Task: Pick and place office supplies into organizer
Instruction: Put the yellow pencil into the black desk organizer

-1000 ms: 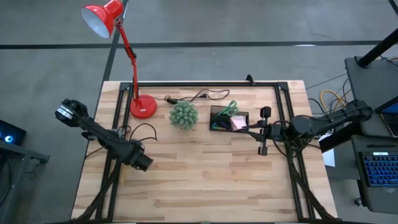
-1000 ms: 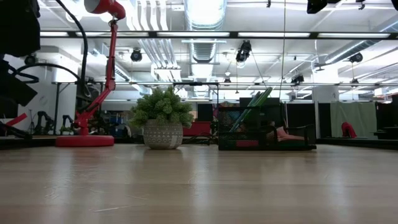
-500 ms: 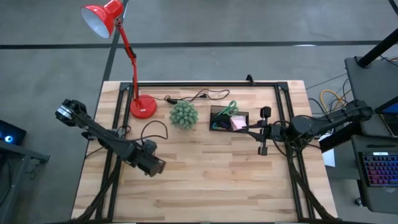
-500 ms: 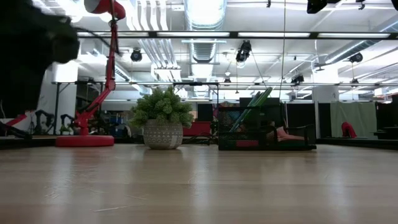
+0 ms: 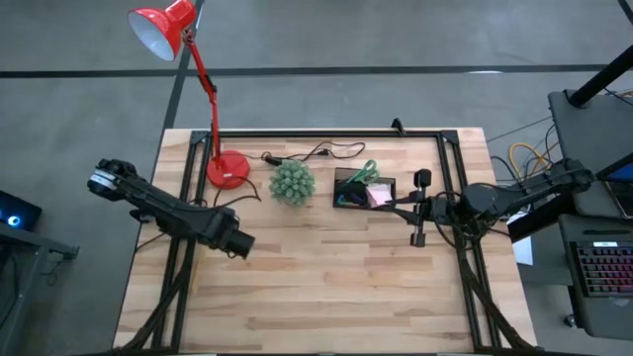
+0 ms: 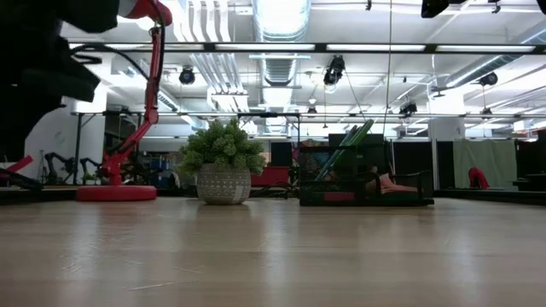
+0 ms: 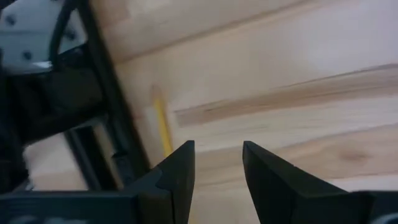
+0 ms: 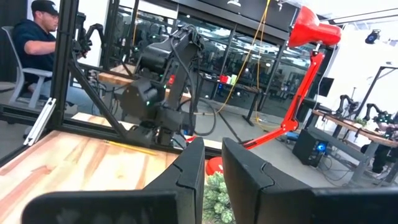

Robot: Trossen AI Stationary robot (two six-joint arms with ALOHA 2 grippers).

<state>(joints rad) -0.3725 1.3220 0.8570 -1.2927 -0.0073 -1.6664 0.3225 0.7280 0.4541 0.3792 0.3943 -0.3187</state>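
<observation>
The black organizer (image 5: 364, 190) stands near the table's far middle, also seen in the low view (image 6: 363, 183). Green-handled scissors (image 5: 368, 173) stick up out of it, and a pink sticky-note pad (image 5: 379, 197) lies in it. A thin yellow pencil (image 7: 163, 127) lies flat on the wood by the black frame bar on the left, also in the right wrist view (image 8: 130, 147). My left gripper (image 5: 237, 244) hovers open over the left half of the table, with the pencil beside its fingers (image 7: 217, 155). My right gripper (image 5: 394, 206) waits at the organizer's right side, fingers a narrow gap apart (image 8: 213, 165).
A round green plant (image 5: 293, 183) stands left of the organizer. The red lamp's base (image 5: 227, 170) and its cable (image 5: 307, 153) lie at the far left. Black frame bars (image 5: 178, 247) run along both table sides. A person (image 8: 37, 37) sits beyond the table.
My left gripper first swung toward the table's right and near edge, then drew back a little toward the far edge. The right arm and the items in the organizer kept still.
</observation>
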